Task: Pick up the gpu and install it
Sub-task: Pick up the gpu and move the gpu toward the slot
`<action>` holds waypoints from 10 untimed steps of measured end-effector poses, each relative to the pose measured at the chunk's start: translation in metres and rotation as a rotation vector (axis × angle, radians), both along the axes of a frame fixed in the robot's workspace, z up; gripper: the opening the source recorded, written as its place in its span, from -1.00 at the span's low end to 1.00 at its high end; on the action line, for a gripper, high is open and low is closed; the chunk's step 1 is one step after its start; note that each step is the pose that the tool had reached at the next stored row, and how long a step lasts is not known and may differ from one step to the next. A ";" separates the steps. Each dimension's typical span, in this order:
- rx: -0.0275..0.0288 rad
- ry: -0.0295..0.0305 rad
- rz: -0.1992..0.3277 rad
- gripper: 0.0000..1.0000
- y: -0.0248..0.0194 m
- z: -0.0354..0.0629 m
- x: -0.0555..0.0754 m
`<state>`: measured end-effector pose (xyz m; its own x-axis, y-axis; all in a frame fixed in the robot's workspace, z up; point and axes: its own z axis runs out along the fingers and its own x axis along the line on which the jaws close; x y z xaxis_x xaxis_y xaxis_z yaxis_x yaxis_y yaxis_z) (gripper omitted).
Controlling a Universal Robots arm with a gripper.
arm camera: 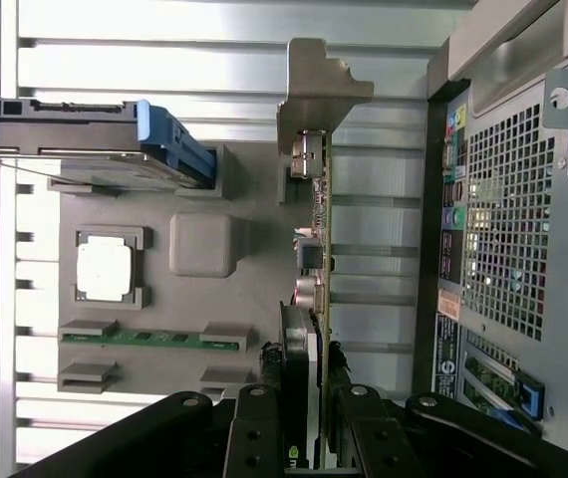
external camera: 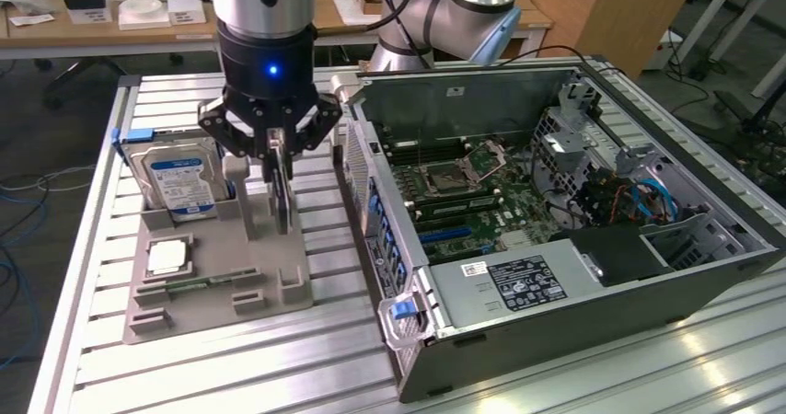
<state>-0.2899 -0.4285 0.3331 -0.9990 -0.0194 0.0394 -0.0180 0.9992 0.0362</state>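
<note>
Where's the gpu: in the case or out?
Out. The gpu stands on edge at the grey tray, outside the open case, clamped by the gripper.

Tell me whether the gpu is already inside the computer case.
No, the gpu stands on edge at the grey holder, clamped by the gripper, outside the computer case.

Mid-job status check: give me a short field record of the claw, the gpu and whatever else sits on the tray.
claw: closed on the gpu, above the grey tray
gpu: upright, gripped by its upper edge
lift: cannot tell whether it is clear of the tray
hard drive: standing in the tray
silver square chip: lying flat in the tray
green memory stick: standing on edge in the tray
computer case: open, at the exterior view's right of the tray; gpu not installed
</note>
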 end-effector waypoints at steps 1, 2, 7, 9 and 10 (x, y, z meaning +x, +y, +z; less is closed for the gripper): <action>0.0001 0.0000 0.000 -0.46 0.0000 0.0005 0.000; 0.0000 0.0000 0.000 -0.46 0.0000 0.0011 0.000; 0.0001 -0.0001 0.000 -0.46 0.0000 0.0034 0.000; 0.0000 0.0000 0.000 -0.46 0.0000 0.0041 0.000; 0.0000 -0.0001 0.000 -0.46 0.0000 0.0045 0.000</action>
<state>-0.2900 -0.4285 0.3375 -0.9990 -0.0194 0.0394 -0.0180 0.9992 0.0362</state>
